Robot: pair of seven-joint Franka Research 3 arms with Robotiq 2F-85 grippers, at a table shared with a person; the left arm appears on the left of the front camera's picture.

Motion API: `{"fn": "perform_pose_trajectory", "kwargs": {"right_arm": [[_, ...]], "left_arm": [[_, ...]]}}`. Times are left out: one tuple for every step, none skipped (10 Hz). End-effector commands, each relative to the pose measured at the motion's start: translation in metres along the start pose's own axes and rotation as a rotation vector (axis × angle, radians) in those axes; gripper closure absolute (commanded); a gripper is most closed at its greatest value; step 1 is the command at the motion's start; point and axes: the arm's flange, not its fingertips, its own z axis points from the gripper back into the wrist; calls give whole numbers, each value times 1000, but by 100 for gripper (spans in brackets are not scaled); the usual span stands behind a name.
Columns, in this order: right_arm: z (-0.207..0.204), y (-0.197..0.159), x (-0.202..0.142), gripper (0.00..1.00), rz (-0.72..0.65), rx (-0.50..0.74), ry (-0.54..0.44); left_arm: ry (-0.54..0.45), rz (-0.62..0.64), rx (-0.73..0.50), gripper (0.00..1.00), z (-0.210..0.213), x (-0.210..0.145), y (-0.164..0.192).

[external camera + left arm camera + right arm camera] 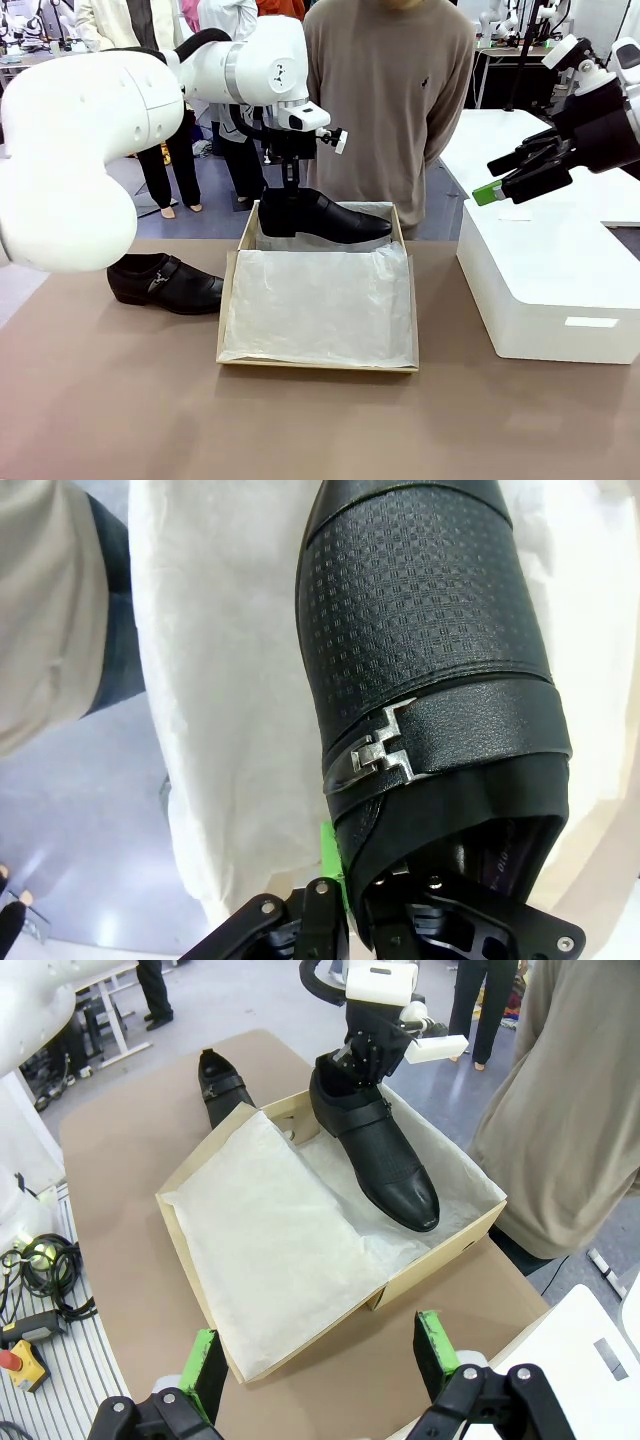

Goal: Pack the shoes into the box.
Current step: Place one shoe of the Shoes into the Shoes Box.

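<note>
The left gripper [290, 188] pinches the heel end of one shoe [330, 218]. That shoe lies along the 12 o'clock wall of the box [318, 364], toe toward 3 o'clock, over the tissue [320, 300]. The other shoe [165, 283] sits on the table [300, 430] just beside the box at 9 o'clock. The right gripper [495, 178], fingers spread and empty, hangs above the white block [540, 300] at 3 o'clock.
</note>
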Motion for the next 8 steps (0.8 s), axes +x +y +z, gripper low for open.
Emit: {"fn": "perform_pose_trajectory", "kwargs": {"right_arm": [[-1, -1, 1, 0, 11, 10, -16], [-1, -1, 1, 0, 11, 10, -16], [-1, -1, 1, 0, 11, 10, -16], [-1, -1, 1, 0, 11, 10, -16], [-1, -1, 1, 0, 11, 10, -16], [-1, -1, 1, 0, 11, 10, -16], [-1, -1, 1, 0, 11, 10, -16], [-1, -1, 1, 0, 11, 10, -16]], "left_arm": [[5, 23, -4, 100, 8, 4, 13], [9, 37, -6, 100, 4, 3, 13], [7, 43, -15, 100, 0, 2, 14], [5, 48, -18, 100, -5, 1, 15], [4, 51, -21, 100, -10, 1, 15], [7, 59, -18, 100, -14, 0, 16], [9, 61, -20, 100, -19, -1, 19], [11, 59, -21, 100, -24, -1, 20]]}}
